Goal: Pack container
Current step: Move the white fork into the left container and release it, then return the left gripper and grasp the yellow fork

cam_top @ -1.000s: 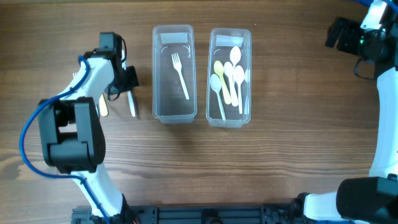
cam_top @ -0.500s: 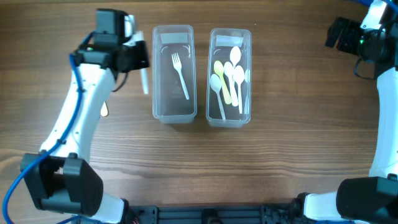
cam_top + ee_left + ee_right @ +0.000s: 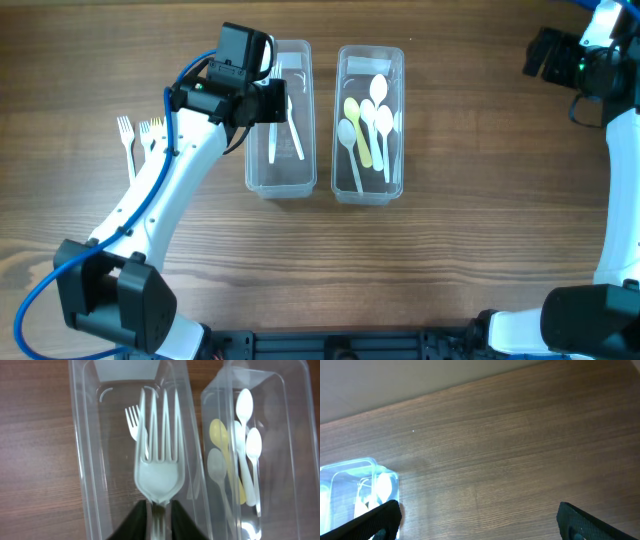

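Note:
My left gripper [image 3: 272, 108] is opening to let go of a white plastic fork [image 3: 159, 460] over the left clear container [image 3: 256, 176], which has one white fork [image 3: 296, 142] lying in it, also seen in the left wrist view [image 3: 132, 416]. The right clear container [image 3: 343, 190] holds several white and yellow spoons [image 3: 372, 120]. Three more forks [image 3: 137, 136], two white and one yellowish, lie on the table left of the containers. My right gripper [image 3: 477, 520] is open and empty at the far right, over bare table.
The wooden table [image 3: 450, 230] carries the two containers side by side at the top middle. The right container's corner [image 3: 380, 477] shows at the left of the right wrist view.
My left gripper has lifted a fork from the table at the left and carried it right, over the left container. The right arm has not moved.

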You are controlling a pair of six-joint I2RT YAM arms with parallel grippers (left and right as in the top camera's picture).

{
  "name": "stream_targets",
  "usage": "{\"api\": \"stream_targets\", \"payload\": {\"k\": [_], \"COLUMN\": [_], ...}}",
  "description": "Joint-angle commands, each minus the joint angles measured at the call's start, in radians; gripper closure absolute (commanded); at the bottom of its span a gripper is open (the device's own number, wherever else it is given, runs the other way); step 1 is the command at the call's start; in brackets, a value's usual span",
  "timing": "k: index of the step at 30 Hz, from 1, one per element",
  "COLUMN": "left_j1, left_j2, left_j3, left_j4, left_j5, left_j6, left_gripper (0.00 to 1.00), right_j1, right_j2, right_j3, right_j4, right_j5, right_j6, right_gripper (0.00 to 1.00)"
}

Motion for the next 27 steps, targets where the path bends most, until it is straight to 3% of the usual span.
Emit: {"api": "stream_targets", "payload": {"k": [1, 4, 11, 16, 22, 27], "left_j1": [-0.003, -0.001, 0.080, 0.177, 0.314, 0.401], "left_j2": [0.045, 0.053, -0.014, -0.076, -0.075, -0.074], "left_j3": [0.011, 0.011, 0.070, 0.073, 0.057, -0.006], "left_j4": [0.003, 0.017, -0.011, -0.110, -0.231, -0.220], "left_j5": [-0.015, -0.018, -0.040, -0.098, -0.152, -0.153], "left_j6": [-0.014, -0.014, -0.014, -0.014, -0.010, -0.006], "left_gripper": [0.54, 0.49, 0.47, 0.33, 0.32, 0.34], "right_j1": [0.003, 0.003, 0.003, 0.003, 0.003, 0.003], "right_j2": [0.005, 0.005, 0.005, 0.005, 0.005, 0.005], "right_j3": [0.001, 0.001, 0.001, 0.001, 0.001, 0.001], "right_j4": [0.003, 0.003, 0.003, 0.003, 0.003, 0.003], "right_j5": [-0.004, -0.004, -0.004, -0.004, -0.004, -0.004], "right_j6": [-0.010, -0.010, -0.010, -0.010, -0.010, -0.010], "right_gripper": [0.00, 0.00, 0.00, 0.00, 0.00, 0.00]}}
